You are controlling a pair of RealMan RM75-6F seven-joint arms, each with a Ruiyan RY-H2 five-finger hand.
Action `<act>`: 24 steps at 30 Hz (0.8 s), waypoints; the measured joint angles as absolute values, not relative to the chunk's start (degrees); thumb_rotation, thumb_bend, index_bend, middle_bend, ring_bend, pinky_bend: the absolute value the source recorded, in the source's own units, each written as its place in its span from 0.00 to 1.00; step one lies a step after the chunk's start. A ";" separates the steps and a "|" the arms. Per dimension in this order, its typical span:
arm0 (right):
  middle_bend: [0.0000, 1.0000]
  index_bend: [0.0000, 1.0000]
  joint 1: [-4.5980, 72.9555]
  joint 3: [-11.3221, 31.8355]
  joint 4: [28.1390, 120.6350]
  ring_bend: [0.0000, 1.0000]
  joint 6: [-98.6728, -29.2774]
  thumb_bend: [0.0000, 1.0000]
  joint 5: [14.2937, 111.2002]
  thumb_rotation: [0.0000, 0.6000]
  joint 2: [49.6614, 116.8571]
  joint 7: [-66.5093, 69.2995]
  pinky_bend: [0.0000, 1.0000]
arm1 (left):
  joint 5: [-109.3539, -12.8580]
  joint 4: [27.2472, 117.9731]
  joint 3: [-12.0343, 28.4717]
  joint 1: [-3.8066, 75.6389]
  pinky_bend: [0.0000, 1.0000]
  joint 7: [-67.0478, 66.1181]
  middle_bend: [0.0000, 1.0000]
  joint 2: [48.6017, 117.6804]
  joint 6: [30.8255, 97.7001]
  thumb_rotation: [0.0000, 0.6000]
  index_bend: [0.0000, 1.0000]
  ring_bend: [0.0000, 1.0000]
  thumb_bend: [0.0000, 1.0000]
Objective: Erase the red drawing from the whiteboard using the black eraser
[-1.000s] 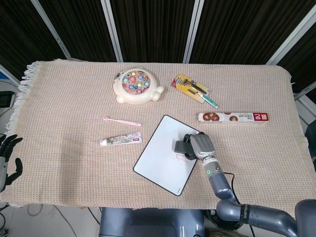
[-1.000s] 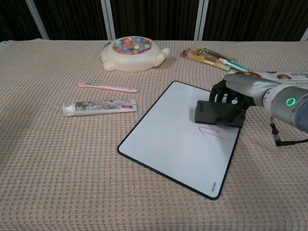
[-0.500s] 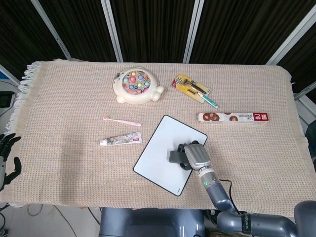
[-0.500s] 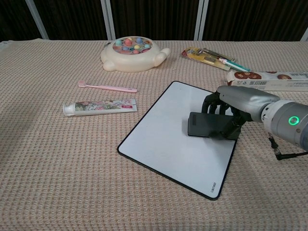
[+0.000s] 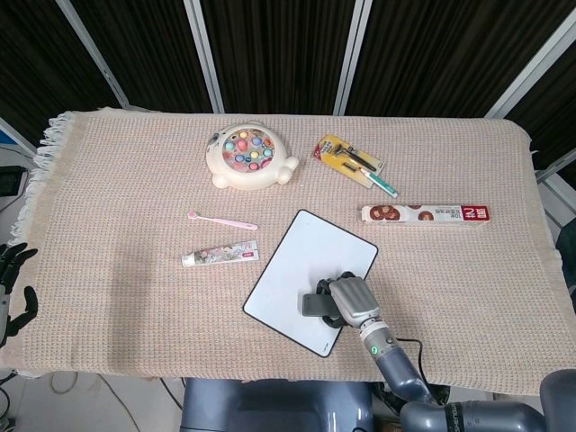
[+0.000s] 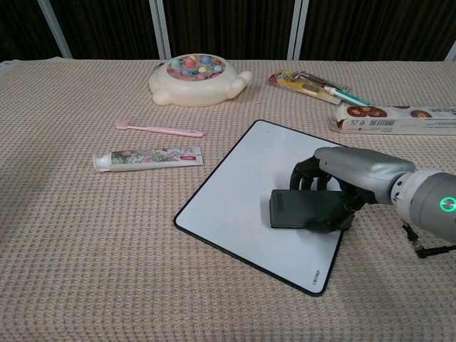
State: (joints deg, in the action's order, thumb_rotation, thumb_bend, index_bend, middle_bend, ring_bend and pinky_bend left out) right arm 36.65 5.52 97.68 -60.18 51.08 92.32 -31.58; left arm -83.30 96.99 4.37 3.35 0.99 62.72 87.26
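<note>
The whiteboard (image 5: 306, 265) (image 6: 246, 192) lies tilted on the woven cloth, and its visible surface is plain white with no red marks showing. My right hand (image 5: 352, 300) (image 6: 342, 182) holds the black eraser (image 5: 313, 304) (image 6: 298, 209) flat against the board's near right part. Whatever lies under the eraser and hand is hidden. My left hand (image 5: 13, 283) hangs off the table's left edge, fingers apart and holding nothing.
On the cloth lie a toothpaste tube (image 5: 220, 256) (image 6: 147, 157), a pink toothbrush (image 5: 221, 220) (image 6: 158, 129), a cream fishing-game toy (image 5: 249, 156) (image 6: 197, 76), a packaged tool set (image 5: 353, 160) (image 6: 309, 84) and a long red-and-white box (image 5: 427, 214) (image 6: 395, 119). The table's front edge runs just below the board.
My right hand dragged the eraser toward the board's near edge, across the red lines. Those lines, visible a second ago, no longer show.
</note>
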 measured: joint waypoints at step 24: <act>0.50 0.51 37.96 11.58 93.11 0.48 -57.10 0.39 48.60 1.00 82.68 -24.61 0.26 | -83.72 96.78 4.15 3.36 0.00 0.58 0.09 62.93 87.35 1.00 0.16 0.02 0.64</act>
